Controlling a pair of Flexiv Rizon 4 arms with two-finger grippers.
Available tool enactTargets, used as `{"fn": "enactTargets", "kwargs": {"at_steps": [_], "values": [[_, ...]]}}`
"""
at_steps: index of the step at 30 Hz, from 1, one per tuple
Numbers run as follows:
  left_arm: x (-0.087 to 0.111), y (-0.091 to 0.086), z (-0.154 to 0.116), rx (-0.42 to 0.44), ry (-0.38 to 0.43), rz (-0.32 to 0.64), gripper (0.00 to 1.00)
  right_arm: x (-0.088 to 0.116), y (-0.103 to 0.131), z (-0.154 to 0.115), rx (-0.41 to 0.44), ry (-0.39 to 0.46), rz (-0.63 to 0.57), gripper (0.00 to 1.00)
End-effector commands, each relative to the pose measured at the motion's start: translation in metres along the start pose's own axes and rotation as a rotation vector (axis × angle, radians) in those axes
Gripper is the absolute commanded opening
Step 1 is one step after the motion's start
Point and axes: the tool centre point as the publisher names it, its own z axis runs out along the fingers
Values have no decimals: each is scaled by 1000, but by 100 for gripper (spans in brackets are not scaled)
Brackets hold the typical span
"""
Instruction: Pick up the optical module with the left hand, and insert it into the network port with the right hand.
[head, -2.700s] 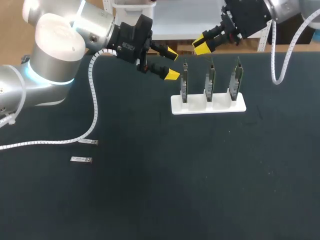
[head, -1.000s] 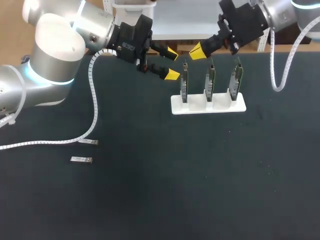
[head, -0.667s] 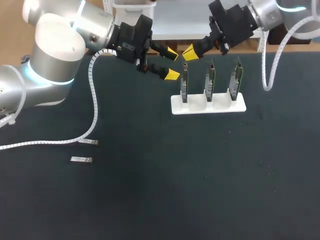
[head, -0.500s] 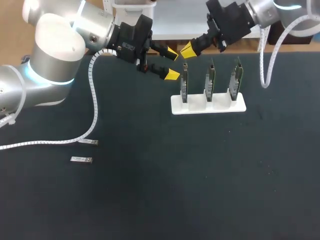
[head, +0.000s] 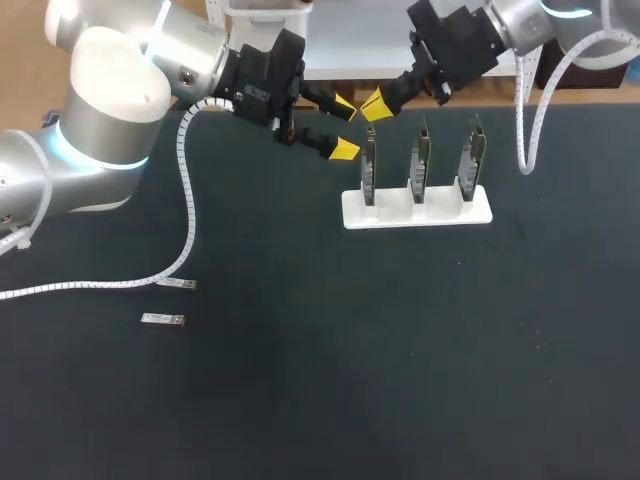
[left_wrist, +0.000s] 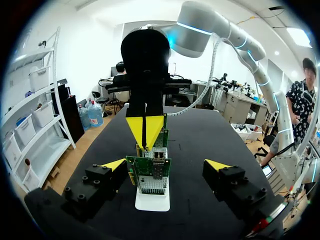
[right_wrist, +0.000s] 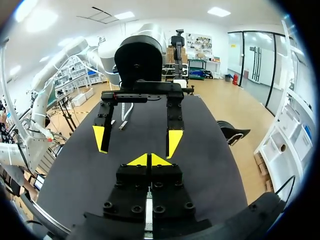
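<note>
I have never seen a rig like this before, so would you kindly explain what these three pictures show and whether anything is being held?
This is a two-armed robot working at a dark table. One picture looks down from above and behind the robot. The two round ones come from a camera on each wrist, looking out along that arm's fingers. The left gripper comes in from the left with its yellow-tipped fingers open and empty. The right gripper faces it, fingers shut together, and I can see nothing held in it. Close by, a white stand carries three upright circuit boards. Two small optical modules lie flat near the table's left side, untouched, close to a white cable.
</note>
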Motion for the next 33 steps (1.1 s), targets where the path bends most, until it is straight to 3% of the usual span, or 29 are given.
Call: {"fn": "enactTargets", "kwargs": {"at_steps": [1, 33], "values": [[-1, 2, 1, 3, 5, -2, 100, 3, 5, -1, 6, -4, 8, 0], [-1, 2, 1, 3, 5, -2, 100, 0, 12, 2, 29, -21, 15, 0]]}}
